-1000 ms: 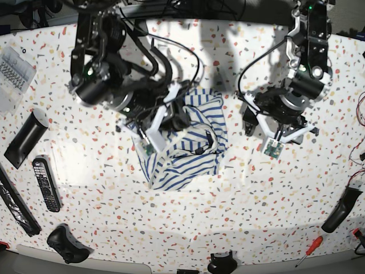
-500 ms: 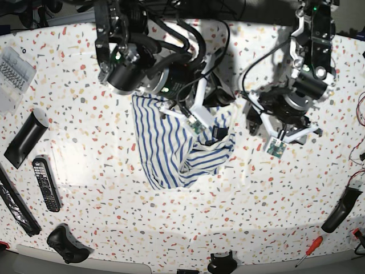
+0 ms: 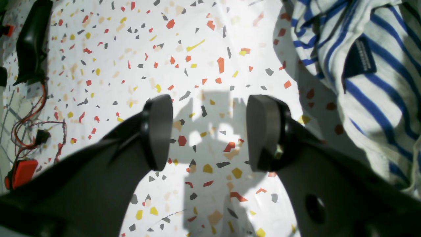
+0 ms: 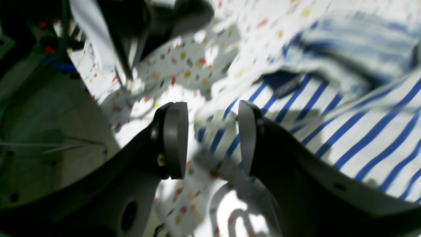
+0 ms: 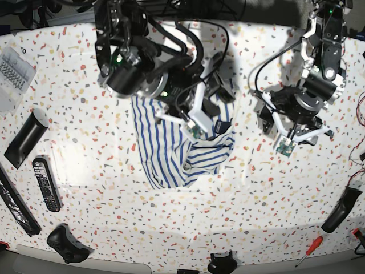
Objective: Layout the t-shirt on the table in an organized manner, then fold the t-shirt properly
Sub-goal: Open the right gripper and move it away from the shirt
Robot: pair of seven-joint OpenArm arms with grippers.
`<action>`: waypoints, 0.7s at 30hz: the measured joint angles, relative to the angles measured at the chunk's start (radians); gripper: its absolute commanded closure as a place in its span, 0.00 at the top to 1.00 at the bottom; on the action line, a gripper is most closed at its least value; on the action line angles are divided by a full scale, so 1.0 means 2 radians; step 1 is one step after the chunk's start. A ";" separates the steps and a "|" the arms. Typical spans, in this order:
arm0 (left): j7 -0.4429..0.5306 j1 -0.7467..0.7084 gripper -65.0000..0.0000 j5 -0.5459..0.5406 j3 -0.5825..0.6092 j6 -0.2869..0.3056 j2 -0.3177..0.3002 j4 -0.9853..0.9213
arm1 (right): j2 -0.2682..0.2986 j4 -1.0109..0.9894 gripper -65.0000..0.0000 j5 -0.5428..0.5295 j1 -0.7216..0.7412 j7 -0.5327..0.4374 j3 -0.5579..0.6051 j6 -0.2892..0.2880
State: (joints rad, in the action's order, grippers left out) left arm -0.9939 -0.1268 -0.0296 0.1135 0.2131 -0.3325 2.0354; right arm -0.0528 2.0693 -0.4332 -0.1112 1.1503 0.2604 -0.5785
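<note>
Speckled white terrazzo is seen across the whole table (image 5: 102, 188), its left margin taken up by a clear parts box (image 5: 12, 71), a black bar (image 5: 25, 137), a remote control (image 5: 45, 184) and a game controller (image 5: 67, 244). Between these and the t-shirt (image 5: 171, 145) a broad bare strip of tabletop is left. The shirt is bunched in a rumpled heap at the table's middle, its lower hem rounded toward the near edge and its upper part hidden under the right gripper (image 4: 210, 144). In the right wrist view that claw is seen spread, its pads standing apart over a striped fold, with no cloth pinched between them. A dark neck tag (image 3: 360, 59) is shown near the cloth's left edge in the left wrist view. Just right of the shirt, the left gripper (image 3: 209, 131) is held over bare table, its jaws spread wide with nothing between them. Open surface is found below and right of it, bounded at the far right by a black handle (image 5: 341, 210) and a red screwdriver (image 5: 308, 250)
</note>
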 measured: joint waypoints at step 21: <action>0.062 0.100 0.50 -0.100 0.027 0.131 -0.001 -0.116 | 0.036 0.000 0.38 0.066 0.042 -0.055 -0.271 0.016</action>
State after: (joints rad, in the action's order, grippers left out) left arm -0.8703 0.0723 -0.2298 0.1680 0.4759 -0.3347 1.8038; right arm 0.0193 2.0701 -0.3019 -0.0273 1.0397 -0.2821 -0.5457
